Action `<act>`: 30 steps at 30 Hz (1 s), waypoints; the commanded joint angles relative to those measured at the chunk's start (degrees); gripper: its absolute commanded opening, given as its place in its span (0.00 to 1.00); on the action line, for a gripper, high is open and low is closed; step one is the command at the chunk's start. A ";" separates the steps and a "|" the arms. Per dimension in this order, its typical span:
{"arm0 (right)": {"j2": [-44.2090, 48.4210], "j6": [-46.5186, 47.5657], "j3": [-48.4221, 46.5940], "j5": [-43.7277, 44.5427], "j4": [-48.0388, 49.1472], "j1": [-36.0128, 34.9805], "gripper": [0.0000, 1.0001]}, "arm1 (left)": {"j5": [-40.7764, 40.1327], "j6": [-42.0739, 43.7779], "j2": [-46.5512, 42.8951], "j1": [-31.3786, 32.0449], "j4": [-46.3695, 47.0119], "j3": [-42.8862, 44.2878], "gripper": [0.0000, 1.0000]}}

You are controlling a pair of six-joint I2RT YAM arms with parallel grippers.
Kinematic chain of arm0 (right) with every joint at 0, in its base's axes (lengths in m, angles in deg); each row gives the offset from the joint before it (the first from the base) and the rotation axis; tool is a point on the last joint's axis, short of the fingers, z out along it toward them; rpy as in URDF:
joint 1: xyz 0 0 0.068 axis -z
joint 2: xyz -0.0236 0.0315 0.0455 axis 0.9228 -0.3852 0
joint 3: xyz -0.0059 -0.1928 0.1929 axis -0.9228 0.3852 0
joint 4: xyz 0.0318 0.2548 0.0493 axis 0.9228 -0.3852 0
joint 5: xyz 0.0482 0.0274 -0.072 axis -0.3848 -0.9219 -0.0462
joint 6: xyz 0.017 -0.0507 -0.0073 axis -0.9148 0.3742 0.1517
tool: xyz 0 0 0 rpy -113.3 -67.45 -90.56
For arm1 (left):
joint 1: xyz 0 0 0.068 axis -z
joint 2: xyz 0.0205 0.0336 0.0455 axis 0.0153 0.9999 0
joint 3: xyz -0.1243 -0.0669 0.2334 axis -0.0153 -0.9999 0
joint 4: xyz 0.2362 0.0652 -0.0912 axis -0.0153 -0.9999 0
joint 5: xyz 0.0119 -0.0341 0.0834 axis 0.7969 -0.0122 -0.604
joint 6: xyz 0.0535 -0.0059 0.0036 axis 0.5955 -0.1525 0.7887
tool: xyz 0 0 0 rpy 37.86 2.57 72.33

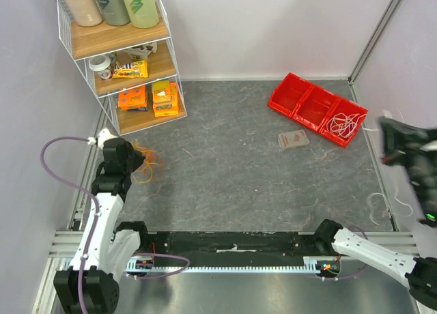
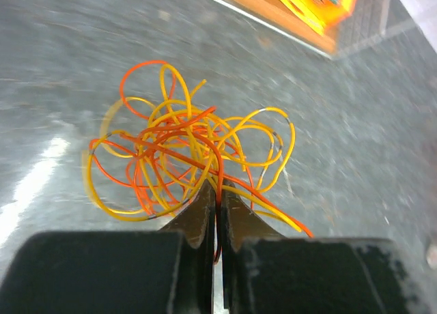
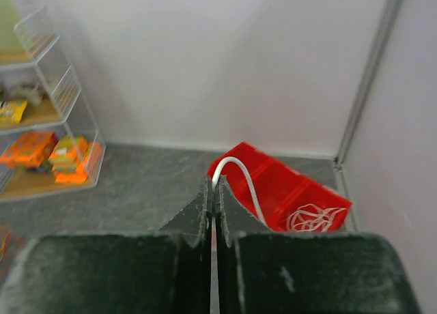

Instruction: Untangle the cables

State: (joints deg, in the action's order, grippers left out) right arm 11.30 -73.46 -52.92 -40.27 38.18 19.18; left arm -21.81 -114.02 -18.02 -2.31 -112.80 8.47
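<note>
Separating the cables: a wire clamped in each pincer

The red bin [image 1: 314, 108] is taken as the landmark. The orange and yellow tangle [image 2: 184, 150] lies well to the left of the bin, at the opposite side of the counter [image 1: 239, 184]. The left pincer [image 2: 217, 188] is shut on that tangle at its near edge, and an orange strand is seen running down between the closed jaws. The loops are threaded through one another, and no strand is seen drawn free.

The right pincer [image 3: 214, 184] is held above the counter, on the near right of the bin. Its jaws are pressed together on a white wire [image 3: 237, 172], which arches up from the tips and drops toward the bin. Where its far end lies cannot be told. More white coils [image 1: 343, 125] are gathered in the bin's rightmost compartment. A white loop [image 1: 382, 206] lies on the counter, nearer than the bin and by the right edge.

The step in hand is judged to be the removal of a white wire to the bin while the coloured tangle is kept pinned. Next, the white wire would probably have to be lowered over the rightmost compartment and released. The right pincer would then be needed at the tangle. A single strand should be gripped there and drawn away slowly, so that the loops slide rather than tighten.
</note>
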 commanded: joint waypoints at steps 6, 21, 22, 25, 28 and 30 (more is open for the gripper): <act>-15.32 -6.96 1.32 -22.86 14.41 -0.18 0.00 | 27.44 6.49 6.58 2.56 11.63 -0.32 0.02; -20.98 -11.72 0.21 -29.96 23.12 -0.27 0.00 | 34.66 5.95 4.46 2.49 11.55 -0.33 0.55; -19.31 -11.27 4.16 -26.61 23.12 -0.18 0.00 | 34.66 6.74 4.64 2.49 10.85 0.19 0.57; -14.39 -11.27 14.02 -17.81 18.84 -0.18 0.00 | 34.74 8.59 3.68 2.49 9.18 1.34 0.64; -9.56 -11.44 18.69 -12.97 14.00 -0.18 0.00 | 35.27 9.99 1.66 2.49 9.17 2.30 0.70; -7.09 -11.10 19.32 -10.33 11.18 -0.18 0.00 | 36.84 10.26 1.21 2.49 9.78 3.45 0.72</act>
State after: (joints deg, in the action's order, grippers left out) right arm 0.05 -85.24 -35.37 -60.34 55.07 19.07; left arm 11.63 -107.55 -14.47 0.23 -104.06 7.77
